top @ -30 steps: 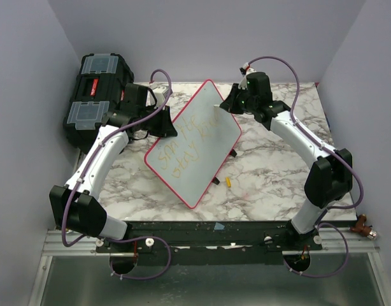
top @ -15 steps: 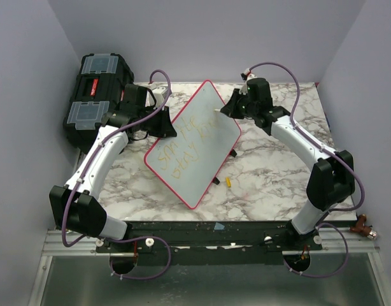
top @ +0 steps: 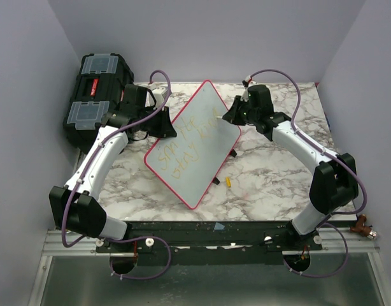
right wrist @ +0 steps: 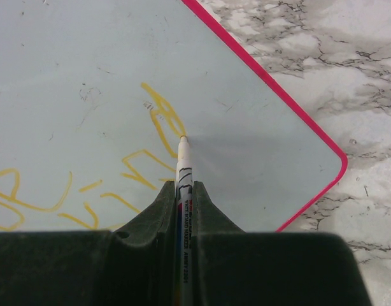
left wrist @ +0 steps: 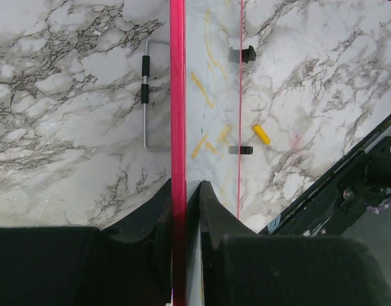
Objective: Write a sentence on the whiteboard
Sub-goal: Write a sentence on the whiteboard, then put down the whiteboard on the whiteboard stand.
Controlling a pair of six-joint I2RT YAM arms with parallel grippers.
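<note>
The whiteboard (top: 194,143), white with a thin pink-red frame, stands tilted on the marble table. Yellow-orange letters of the sentence (top: 183,148) run in two lines across it. My left gripper (top: 167,122) is shut on the board's left edge; in the left wrist view the pink frame (left wrist: 177,95) runs straight up between the black fingers (left wrist: 213,204). My right gripper (top: 228,115) is shut on a white board marker (right wrist: 183,172). The marker's tip touches the board at the end of a yellow letter (right wrist: 162,116), near the board's right corner.
A black toolbox (top: 97,95) with clear lid compartments sits at the back left. A small yellow cap (top: 228,182) lies on the marble by the board's lower right edge. Two black clips (left wrist: 241,54) show on that edge. A wire stand (left wrist: 148,95) lies behind the board.
The right gripper has moved with the marker down and toward the near side along the board's right part, adding strokes to the second line. The left arm and the board have stayed still.
</note>
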